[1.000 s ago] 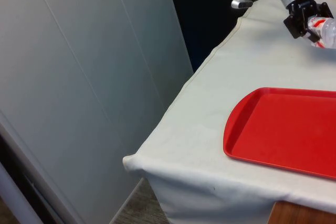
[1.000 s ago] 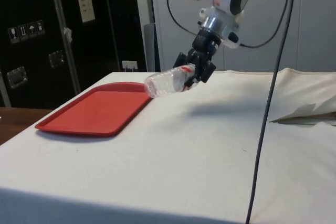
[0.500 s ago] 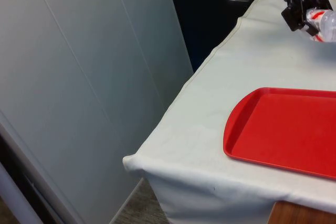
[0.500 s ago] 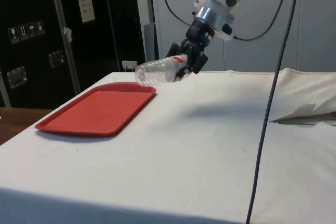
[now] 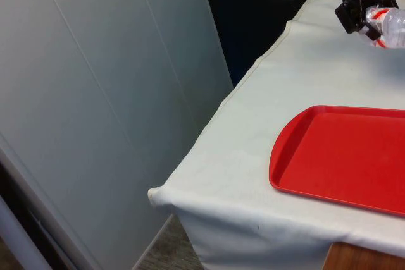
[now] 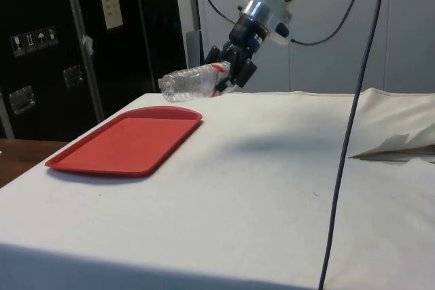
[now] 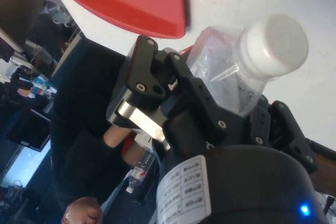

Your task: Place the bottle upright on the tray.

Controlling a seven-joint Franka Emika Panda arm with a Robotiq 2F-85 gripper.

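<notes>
Item: clear plastic bottle point(image 6: 190, 83) with white cap point(image 7: 276, 44) and red label, held off the counter point(image 6: 272, 168), lying near horizontal with its base toward the tray. Holder: black gripper point(image 6: 228, 76), jaws clamped on the bottle near the neck; in the wrist view the fingers point(image 7: 157, 82) press either side of the crumpled shoulder just below the cap. Location: in the air, near the far edge of the red tray point(image 6: 126, 142) as the side view has it; in the front view the gripper point(image 5: 362, 14) and bottle point(image 5: 389, 26) sit at the front view's upper right, beyond the tray point(image 5: 342, 156). Tray: bare, flat on the white-clothed counter. Also noted: a person's hand point(image 7: 81, 214) in the wrist view's background. Risks, as judged: the grip sits far from the bottle's base, so the thin wall may buckle or the bottle may pivot in the jaws; released while tilted, it would likely topple and roll; lowered short of the tray, the base could catch the raised rim and tip.
</notes>
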